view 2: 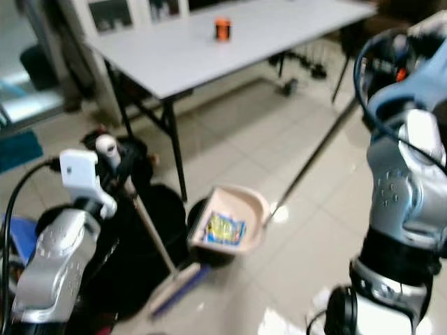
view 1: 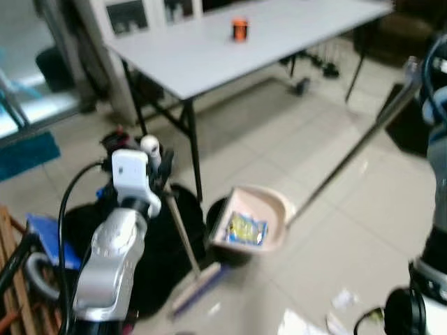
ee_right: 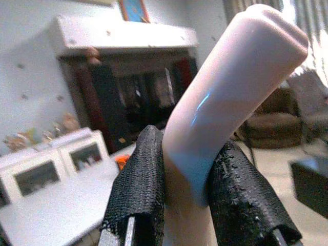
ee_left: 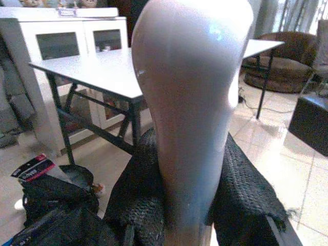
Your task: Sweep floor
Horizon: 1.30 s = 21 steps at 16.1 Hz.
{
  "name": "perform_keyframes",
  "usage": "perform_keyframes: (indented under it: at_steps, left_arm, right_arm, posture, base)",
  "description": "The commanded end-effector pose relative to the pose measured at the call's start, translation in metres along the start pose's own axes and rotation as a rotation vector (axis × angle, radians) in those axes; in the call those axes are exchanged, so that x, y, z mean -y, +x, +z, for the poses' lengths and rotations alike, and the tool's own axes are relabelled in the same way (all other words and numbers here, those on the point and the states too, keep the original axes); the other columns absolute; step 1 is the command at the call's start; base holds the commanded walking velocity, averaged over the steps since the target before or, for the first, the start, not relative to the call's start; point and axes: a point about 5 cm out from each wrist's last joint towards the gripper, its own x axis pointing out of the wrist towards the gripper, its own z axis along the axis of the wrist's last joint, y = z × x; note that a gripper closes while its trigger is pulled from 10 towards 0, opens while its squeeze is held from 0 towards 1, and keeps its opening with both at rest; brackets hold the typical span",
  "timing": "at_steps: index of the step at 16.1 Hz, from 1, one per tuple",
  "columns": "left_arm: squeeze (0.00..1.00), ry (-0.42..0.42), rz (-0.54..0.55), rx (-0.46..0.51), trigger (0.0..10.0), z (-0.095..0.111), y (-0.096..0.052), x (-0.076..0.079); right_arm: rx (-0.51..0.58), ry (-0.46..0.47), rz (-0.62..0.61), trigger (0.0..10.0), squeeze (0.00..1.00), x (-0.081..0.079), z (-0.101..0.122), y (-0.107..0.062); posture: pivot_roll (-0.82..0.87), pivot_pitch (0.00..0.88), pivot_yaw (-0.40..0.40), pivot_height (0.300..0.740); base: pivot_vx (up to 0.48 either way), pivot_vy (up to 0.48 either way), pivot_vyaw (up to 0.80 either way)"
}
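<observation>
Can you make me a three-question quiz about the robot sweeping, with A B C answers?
1. Where is the yellow wrapper? A in the dustpan B on the table C on a chair
2. What colour is the small thing on the table? A green B orange C purple
3. What is the left claw doing? A hanging open B gripping the broom handle C holding a cup

Answers: 1 A, it lies inside the pan. 2 B, it looks orange. 3 B, both black fingers press the handle.
</observation>
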Motion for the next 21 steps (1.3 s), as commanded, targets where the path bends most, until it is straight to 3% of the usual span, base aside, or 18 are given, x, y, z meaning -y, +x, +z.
perform_keyframes:
  at_steps: [1,4,9,11,16,21]
  left_arm:
    - [0.0,0.054,0.018,0.011,10.0,0.004,-0.003,-0.008]
    - [0.0,0.085,0.004,-0.036,10.0,-0.004,-0.008,-0.008]
    - [0.0,0.09,-0.009,-0.052,10.0,-0.008,-0.011,-0.006]
    - [0.0,0.093,-0.01,-0.056,10.0,-0.009,-0.012,-0.005]
    - [0.0,0.093,-0.012,-0.061,10.0,-0.01,-0.013,-0.005]
    - [0.0,0.09,-0.01,-0.059,10.0,-0.01,-0.014,-0.003]
  right_arm:
    - [0.06,0.022,0.03,10.0,0.0,-0.008,0.01,0.0]
    - [0.109,-0.052,0.051,10.0,0.0,-0.01,0.01,0.0]
    - [0.173,-0.103,0.142,10.0,0.0,-0.032,0.0,0.006]
    - [0.22,-0.186,0.233,10.0,0.0,-0.051,-0.007,0.008]
    - [0.256,-0.274,0.431,10.0,0.0,-0.088,-0.03,0.002]
    - [0.312,-0.351,0.641,10.0,0.0,-0.134,-0.062,-0.031]
  posture:
    - [0.05,0.0,0.042,0.74]
    - [0.05,0.0,0.043,0.74]
    - [0.06,0.0,0.042,0.74]
    - [0.06,0.0,0.044,0.74]
    - [0.06,0.0,0.042,0.74]
    - [0.07,0.0,0.04,0.74]
  base:
    - [0.0,0.0,0.0]
    - [0.0,0.0,0.0]
    - [0.0,0.0,0.0]
    - [0.0,0.0,0.0]
    - [0.0,0.0,0.0]
    - [0.0,0.0,0.0]
